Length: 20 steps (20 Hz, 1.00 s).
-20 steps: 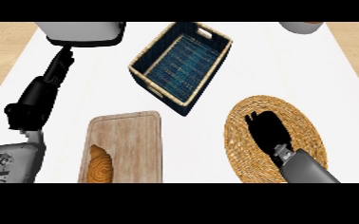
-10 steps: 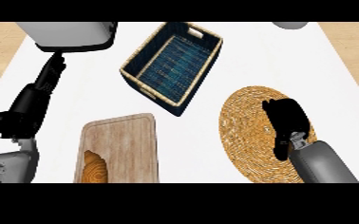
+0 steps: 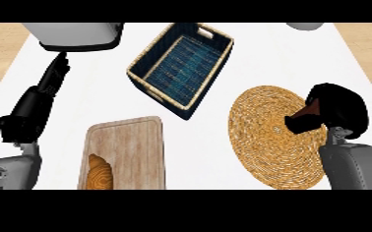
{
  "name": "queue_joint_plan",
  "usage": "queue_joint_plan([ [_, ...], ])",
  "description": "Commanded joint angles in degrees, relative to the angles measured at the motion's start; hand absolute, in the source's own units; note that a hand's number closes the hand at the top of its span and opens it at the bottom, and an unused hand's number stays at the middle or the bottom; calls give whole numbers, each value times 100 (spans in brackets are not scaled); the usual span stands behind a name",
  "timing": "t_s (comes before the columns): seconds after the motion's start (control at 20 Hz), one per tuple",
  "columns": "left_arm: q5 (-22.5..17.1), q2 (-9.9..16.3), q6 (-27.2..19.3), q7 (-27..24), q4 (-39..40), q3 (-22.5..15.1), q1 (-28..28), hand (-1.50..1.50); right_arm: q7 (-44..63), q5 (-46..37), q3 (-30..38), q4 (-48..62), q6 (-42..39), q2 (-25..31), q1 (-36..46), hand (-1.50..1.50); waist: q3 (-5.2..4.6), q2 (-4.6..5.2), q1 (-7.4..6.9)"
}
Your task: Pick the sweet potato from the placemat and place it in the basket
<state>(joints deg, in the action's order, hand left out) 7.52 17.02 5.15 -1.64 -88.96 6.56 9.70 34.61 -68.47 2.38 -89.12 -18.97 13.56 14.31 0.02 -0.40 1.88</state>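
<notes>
A white worktop [image 3: 291, 59] fills the view, with a strip of pale wooden floor [image 3: 13, 32] showing at its far left and far right edges. At the right lies a round woven straw placemat [image 3: 272, 142]. The robot's black right hand [image 3: 335, 109] sits over the placemat's right edge, its fingers curled round a reddish-brown sweet potato [image 3: 311, 110], of which only a small part shows between the fingers. Far of the placemat and left of it, a dark blue rectangular woven basket with a tan rim [image 3: 181, 64] rests slantwise on the worktop, well apart from the hand. At the near left lies a light wooden cutting board [image 3: 131, 152] with an orange-brown loaf-like item [image 3: 100, 173] on its near left corner. The black left hand [image 3: 52, 76] rests at the left side, fingers straight and pointing away. A grey box-shaped appliance [image 3: 76, 33] stands at the far left, and a grey rounded object [image 3: 305, 25] shows at the far right edge.
</notes>
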Motion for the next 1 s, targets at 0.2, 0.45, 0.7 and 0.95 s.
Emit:
queue_joint_plan([
  [0.2,-87,15,83,167,197,47,264,0,203,773,638,-1803,1092,-635,997,150,-1,-13,-22],
  [0.45,-36,-103,52,63,45,-60,155,0,506,1323,826,-2310,714,-602,2142,150,-6,16,-185],
  [0.7,62,58,128,249,236,-31,609,0,1418,1431,546,-1921,-113,-551,3842,150,-11,32,-216],
  [0.95,230,-243,-64,1,293,-224,463,0,2010,1545,487,-740,-37,-907,5295,150,-14,48,-269],
])
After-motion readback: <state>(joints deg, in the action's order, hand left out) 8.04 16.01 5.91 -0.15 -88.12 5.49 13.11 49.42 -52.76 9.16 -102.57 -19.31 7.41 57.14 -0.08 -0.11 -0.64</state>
